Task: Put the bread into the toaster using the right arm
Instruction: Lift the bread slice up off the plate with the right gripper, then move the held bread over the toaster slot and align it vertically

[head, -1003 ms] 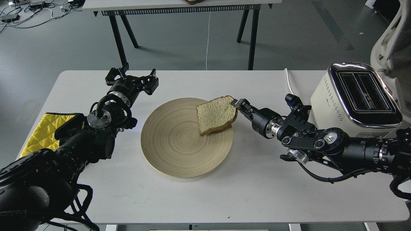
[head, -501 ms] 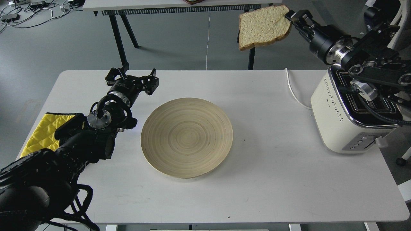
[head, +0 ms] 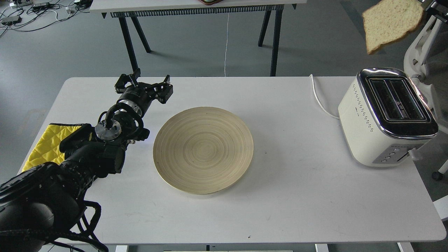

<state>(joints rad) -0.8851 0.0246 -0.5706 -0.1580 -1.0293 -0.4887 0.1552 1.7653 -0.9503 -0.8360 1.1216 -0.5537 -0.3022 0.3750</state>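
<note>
Right gripper (head: 427, 7): only a sliver shows at the top right corner, pinching the bread (head: 390, 22) by its right edge. Slice is airborne, tilted, high above the toaster (head: 386, 115) and clear of it. Both toaster slots face up, nothing in them.

Left gripper (head: 144, 86): fingers spread, nothing between them, low over the table (head: 280, 196) beyond the wooden plate's (head: 203, 149) left rim. Plate bare, mid-table. Yellow cloth (head: 45, 143) under my left arm at the left edge.
</note>
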